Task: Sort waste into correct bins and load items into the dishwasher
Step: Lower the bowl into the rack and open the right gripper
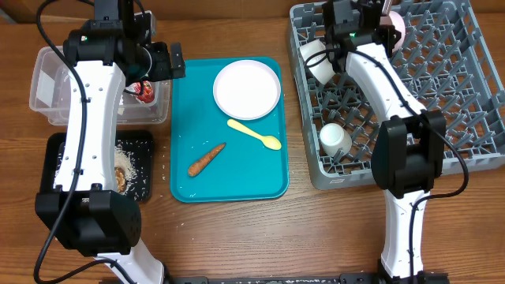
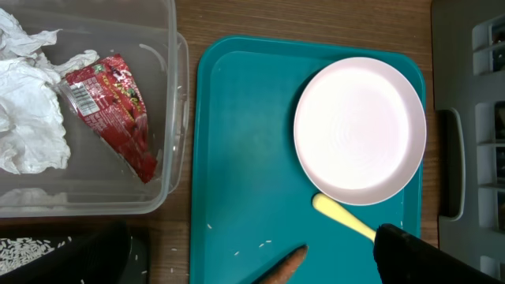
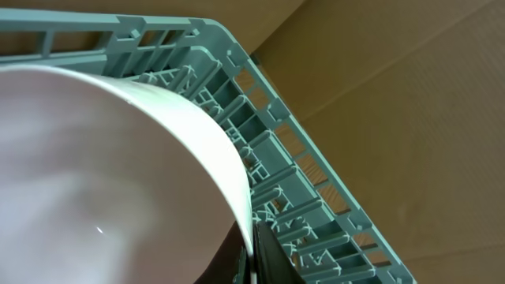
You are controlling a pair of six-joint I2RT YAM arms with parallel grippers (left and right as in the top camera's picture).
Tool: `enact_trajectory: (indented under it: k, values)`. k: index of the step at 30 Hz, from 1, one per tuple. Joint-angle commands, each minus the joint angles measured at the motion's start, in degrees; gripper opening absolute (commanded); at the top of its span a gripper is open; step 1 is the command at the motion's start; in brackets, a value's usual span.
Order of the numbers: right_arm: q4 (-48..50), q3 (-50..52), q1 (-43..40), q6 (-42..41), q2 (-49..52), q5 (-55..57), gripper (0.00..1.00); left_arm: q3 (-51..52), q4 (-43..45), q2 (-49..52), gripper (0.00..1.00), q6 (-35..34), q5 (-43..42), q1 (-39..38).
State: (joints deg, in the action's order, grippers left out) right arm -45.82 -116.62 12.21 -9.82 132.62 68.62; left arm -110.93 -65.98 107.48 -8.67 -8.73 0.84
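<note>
Over the rack (image 1: 458, 87), right claw (image 3: 254, 264) pinches a bowl (image 3: 102, 181).

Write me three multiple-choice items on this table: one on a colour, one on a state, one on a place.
1. The spoon is: A yellow; B red; C black.
2. The plate is: A heaped with rice; B bare; C cracked in two.
3. The red wrapper lies: A on the plate; B under the spoon; C in the clear tub.

Key: A, it shows plainly yellow from overhead; B, its pale face holds nothing; C, the left wrist view shows it beside white paper inside the tub.
</note>
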Motion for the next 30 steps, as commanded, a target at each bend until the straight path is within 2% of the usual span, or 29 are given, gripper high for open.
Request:
enact_trajectory:
  k: [1, 15, 18, 23, 27, 30]
  values:
    - [-1.0, 1.2, 1.3, -0.9, 0.1, 0.8, 0.04, 0.3, 0.3, 0.1, 1.0, -0.1, 0.4, -0.1]
    - [-4.5, 1.2, 5.8, -0.8, 0.1, 0.8, 0.04, 0.3, 0.3, 0.1, 1.0, 1.0, 0.4, -0.1]
    - [-6.4, 1.2, 6.1, -0.8, 0.1, 0.8, 0.2, 0.3, 0.4, 0.1, 1.0, 1.0, 0.4, -0.1]
    - [-8.8, 1.2, 7.5, -0.8, 0.1, 0.8, 0.22, 0.3, 0.7, 0.1, 1.0, 1.0, 0.4, -0.1]
    - [-8.8, 1.2, 9.2, -0.8, 0.1, 0.8, 0.29, 0.3, 0.7, 0.1, 1.0, 1.0, 0.4, -0.1]
    - [-9.1, 1.1, 10.5, -0.6, -0.1, 0.8, 0.41, 0.3, 0.7, 0.1, 1.0, 1.0, 0.4, -0.1]
